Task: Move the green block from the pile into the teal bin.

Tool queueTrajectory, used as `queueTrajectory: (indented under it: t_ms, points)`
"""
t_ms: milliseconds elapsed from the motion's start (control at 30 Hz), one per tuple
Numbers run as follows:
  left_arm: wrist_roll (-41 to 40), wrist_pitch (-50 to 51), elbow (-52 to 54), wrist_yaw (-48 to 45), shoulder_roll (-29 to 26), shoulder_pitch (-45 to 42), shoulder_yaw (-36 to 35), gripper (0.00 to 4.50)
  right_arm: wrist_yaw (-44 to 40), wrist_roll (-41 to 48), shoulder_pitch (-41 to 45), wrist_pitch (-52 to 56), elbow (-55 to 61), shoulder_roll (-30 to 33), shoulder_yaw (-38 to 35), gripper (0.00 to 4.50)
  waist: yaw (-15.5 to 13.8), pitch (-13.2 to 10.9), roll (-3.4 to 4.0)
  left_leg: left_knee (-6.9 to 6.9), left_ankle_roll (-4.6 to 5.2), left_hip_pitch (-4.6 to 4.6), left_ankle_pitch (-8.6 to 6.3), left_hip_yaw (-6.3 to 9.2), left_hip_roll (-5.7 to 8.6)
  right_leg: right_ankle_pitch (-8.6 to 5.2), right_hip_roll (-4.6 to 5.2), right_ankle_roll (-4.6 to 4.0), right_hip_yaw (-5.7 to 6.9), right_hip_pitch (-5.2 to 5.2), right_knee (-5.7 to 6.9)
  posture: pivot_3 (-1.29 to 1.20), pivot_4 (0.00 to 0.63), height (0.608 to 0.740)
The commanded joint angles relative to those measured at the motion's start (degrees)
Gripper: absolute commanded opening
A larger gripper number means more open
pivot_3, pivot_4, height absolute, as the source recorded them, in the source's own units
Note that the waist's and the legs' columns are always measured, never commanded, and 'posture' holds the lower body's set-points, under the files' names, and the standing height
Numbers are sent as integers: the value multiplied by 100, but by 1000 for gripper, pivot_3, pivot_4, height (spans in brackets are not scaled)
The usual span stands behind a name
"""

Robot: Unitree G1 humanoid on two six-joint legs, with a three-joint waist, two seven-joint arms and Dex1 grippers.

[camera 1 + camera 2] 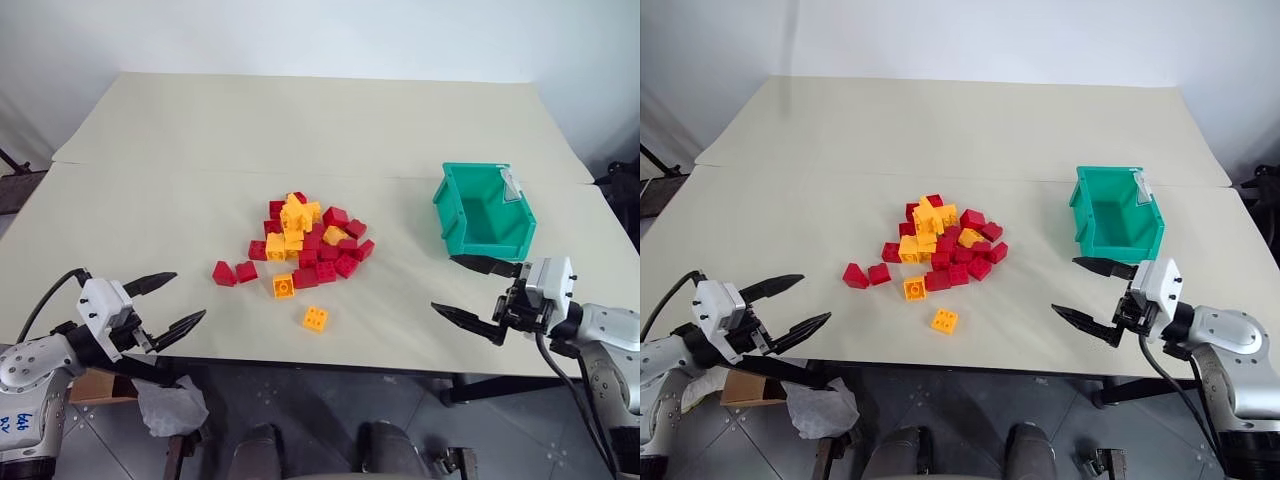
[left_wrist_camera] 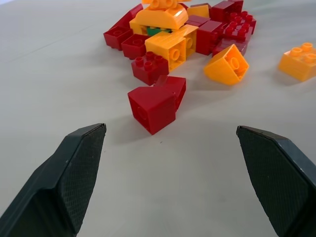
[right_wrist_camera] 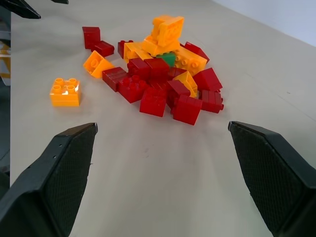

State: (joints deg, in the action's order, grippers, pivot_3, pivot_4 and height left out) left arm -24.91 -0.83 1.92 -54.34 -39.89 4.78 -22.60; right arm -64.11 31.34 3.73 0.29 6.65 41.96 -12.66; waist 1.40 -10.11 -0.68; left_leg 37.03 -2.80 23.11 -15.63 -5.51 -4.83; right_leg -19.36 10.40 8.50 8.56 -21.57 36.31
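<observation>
The pile [image 1: 310,240] of red and yellow-orange bricks lies mid-table. The green block [image 3: 169,58] is wedged inside the heap under the orange bricks, and only a small sliver of it [image 2: 157,30] shows. The teal bin [image 1: 445,215] stands empty to the right of the pile, with a whitish label at its far right corner. My left gripper [image 1: 190,295] hovers open at the table's front left, pointing toward the pile. Over the front right edge my right gripper [image 1: 443,282] is open too, just in front of the bin. Neither holds anything.
Loose bricks lie in front of the heap: two red ones [image 1: 234,272] to its left, an orange one [image 1: 284,286] and another orange one [image 1: 315,318] near the table's front edge. The pale table [image 1: 330,130] stretches far behind the pile.
</observation>
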Motion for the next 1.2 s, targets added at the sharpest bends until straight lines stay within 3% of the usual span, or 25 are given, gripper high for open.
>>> queueTrajectory:
  t_ms: [33,300,333,433,767,933,1200]
  points:
    - [-12,-39,147,101,-100,-79,-154,4500,39,-27,88,-19,91,-64,-6,4451,6,0,0,1,0,0,0,0,0,0,0,0,0,0,0,0,150,740]
    - [-915,436,388,92,170,-167,-369,4500,248,177,455,337,324,-411,265,4451,16,0,0,3,0,-1,0,0,-1,0,0,0,-1,0,7,0,150,740]
    - [-1072,558,477,132,235,-99,-430,4500,363,284,610,478,418,-545,344,4278,22,0,0,2,0,-2,0,0,-2,0,0,0,-1,0,8,0,150,740]
    - [-1092,528,567,219,410,244,-583,4500,374,191,1027,692,522,-801,790,3552,66,0,1,3,-1,-5,0,-2,-3,0,-1,0,-6,0,11,0,150,740]
    - [-1216,298,809,363,913,882,-915,4500,653,-1068,2427,904,-296,-1813,2473,93,21,0,-4,5,0,-4,-1,-2,-3,0,-2,0,-7,-2,12,0,150,740]
    - [-1244,444,1155,320,968,1027,-734,4500,1061,-1520,3358,1436,-1242,-2617,2950,38,36,1,-4,7,-4,-3,-2,-4,-7,0,-6,-1,-7,-10,21,0,150,740]
    - [-1301,794,1472,228,789,952,-500,4500,1824,-2436,4924,1007,-3669,-3887,3142,38,70,0,-4,3,-8,2,-4,-10,-10,0,-9,-1,-12,-23,31,0,150,740]
